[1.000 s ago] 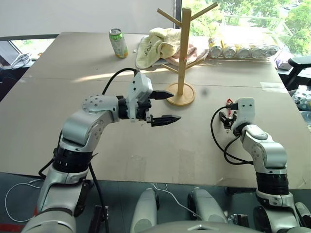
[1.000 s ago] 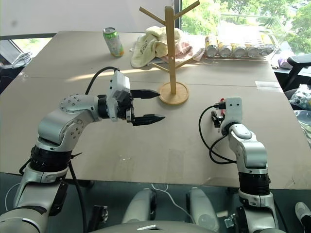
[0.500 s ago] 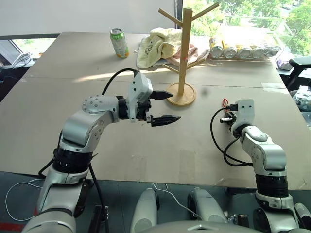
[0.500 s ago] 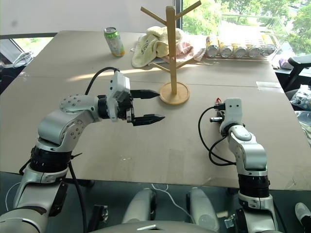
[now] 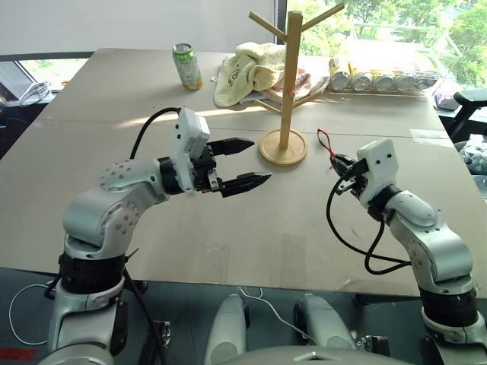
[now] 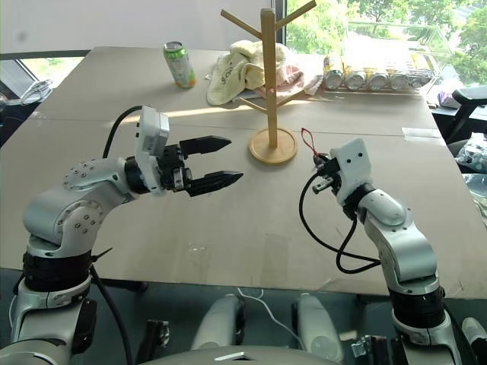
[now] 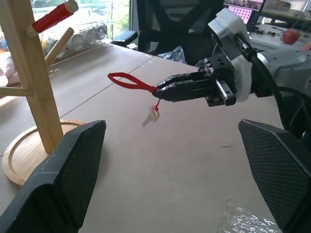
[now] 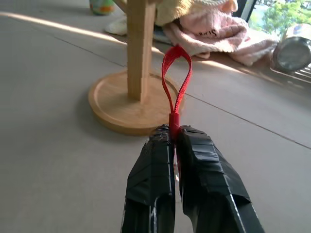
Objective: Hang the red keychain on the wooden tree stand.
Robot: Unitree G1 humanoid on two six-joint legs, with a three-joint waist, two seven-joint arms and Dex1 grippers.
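Pinching one red keychain [image 8: 176, 92] in the right gripper [image 8: 174, 133], beside one wooden tree stand [image 5: 285, 84]; holding the left gripper [image 5: 243, 162] spread apart, empty.

right gripper [image 7: 163, 91] pinching red keychain [image 7: 130, 83], wooden tree stand [image 7: 30, 87]

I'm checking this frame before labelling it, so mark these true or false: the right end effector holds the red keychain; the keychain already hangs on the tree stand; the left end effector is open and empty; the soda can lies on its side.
1. The right end effector holds the red keychain: true, pinched at the loop's base.
2. The keychain already hangs on the wooden tree stand: false; it is in the air beside the stand, off the pegs.
3. The left end effector is open and empty: true.
4. The soda can lies on its side: false; it stands upright.
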